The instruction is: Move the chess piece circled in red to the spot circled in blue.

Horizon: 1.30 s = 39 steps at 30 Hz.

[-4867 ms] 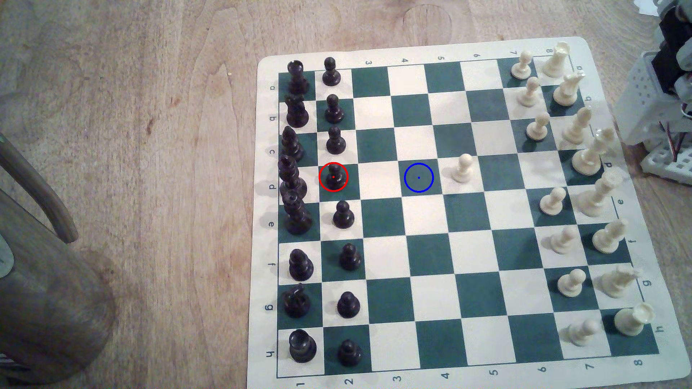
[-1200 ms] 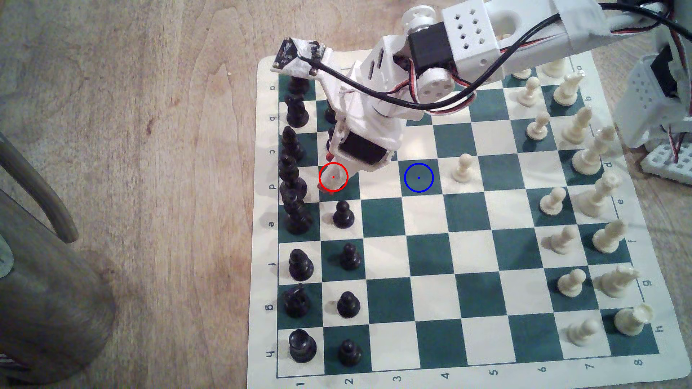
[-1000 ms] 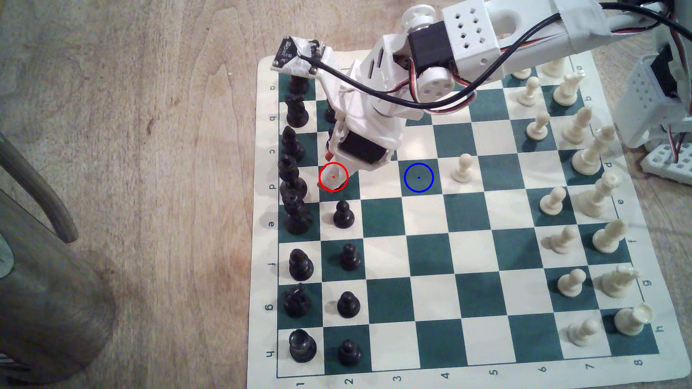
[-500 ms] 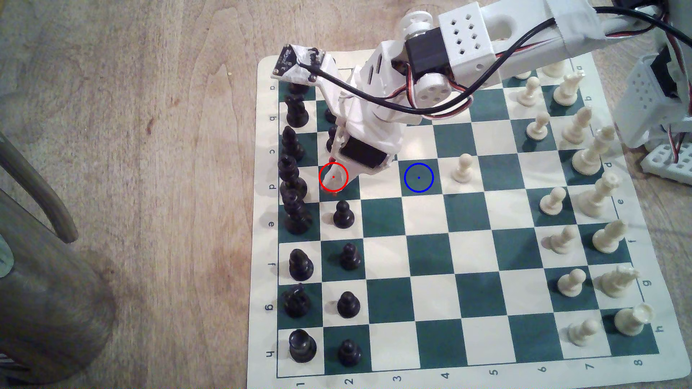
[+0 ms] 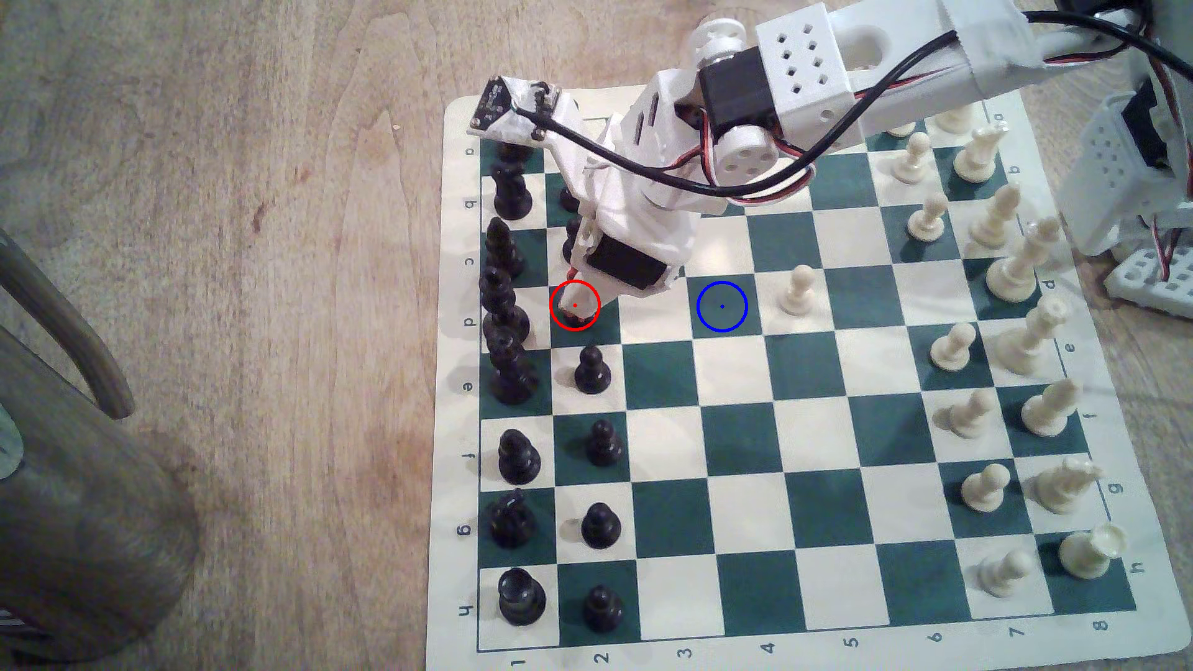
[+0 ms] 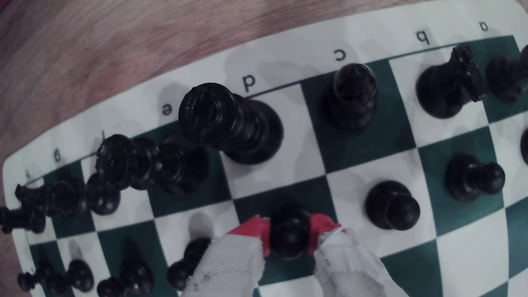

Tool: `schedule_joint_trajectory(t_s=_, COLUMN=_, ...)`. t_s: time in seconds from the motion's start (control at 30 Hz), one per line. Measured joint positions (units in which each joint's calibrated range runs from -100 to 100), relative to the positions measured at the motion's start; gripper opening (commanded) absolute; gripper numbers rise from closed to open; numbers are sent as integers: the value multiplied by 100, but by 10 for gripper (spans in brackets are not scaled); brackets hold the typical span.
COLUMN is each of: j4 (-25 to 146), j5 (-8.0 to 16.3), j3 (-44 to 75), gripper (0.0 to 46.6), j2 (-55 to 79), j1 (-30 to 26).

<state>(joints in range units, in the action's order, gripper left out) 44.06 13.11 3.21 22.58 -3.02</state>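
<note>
In the wrist view the chess piece (image 6: 290,231), a small black pawn, stands on a dark green square in the d row. My gripper (image 6: 290,227) is shut on it, with a red-tipped fingertip (image 6: 254,228) pressed against each side of its ball head. From the exterior view my gripper (image 5: 574,314) sits inside the red ring and its white finger covers the pawn. The spot (image 5: 722,306), a green square with a blue ring and dot, lies two squares toward the exterior view's right and is bare.
Black pawns (image 5: 592,371) (image 6: 394,205) stand on the squares either side of the gripped one, and tall black pieces (image 5: 503,310) stand just behind. A cream pawn (image 5: 799,290) stands just beyond the spot. A brown cylinder (image 5: 84,516) stands off the board (image 5: 452,387) at the exterior view's left.
The arm came in from the exterior view's right and lowered over the red-ringed pawn. Over the last half second the fingers drew together around it.
</note>
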Motion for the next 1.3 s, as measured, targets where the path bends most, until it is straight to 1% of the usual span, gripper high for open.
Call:
schedule_joint_trajectory(t_s=0.1, j4=0, j5=0, j3=0, gripper=36, j2=0, j1=0)
schedule_joint_trajectory(t_s=0.3, j4=0, j5=0, j3=0, gripper=22, j2=0, j1=0)
schedule_joint_trajectory(t_s=0.4, j4=16, j5=0, j3=45, gripper=3, j2=0, j1=0)
schedule_joint_trajectory(t_s=0.57, j4=271, j5=0, j3=145, gripper=2, j2=0, j1=-15)
schedule_joint_trajectory(t_s=0.7, j4=430, j5=-54, j3=145, gripper=2, j2=-126, j1=-88)
schedule_joint_trajectory(t_s=0.8, j4=622, j5=-88, j3=136, gripper=2, j2=-444, j1=-162)
schedule_joint_trajectory(t_s=1.07, j4=1060, j5=-137, j3=127, gripper=2, j2=-1508, j1=-155)
schedule_joint_trajectory(t_s=1.23, j4=1068, j5=-195, j3=-578, gripper=2, j2=-2279, j1=-155)
schedule_joint_trajectory(t_s=1.27, j4=1052, j5=-205, j3=-795, gripper=2, j2=-2430, j1=-155)
schedule_joint_trajectory(t_s=1.3, j4=932, j5=-205, j3=-1319, gripper=2, j2=-2723, j1=-111)
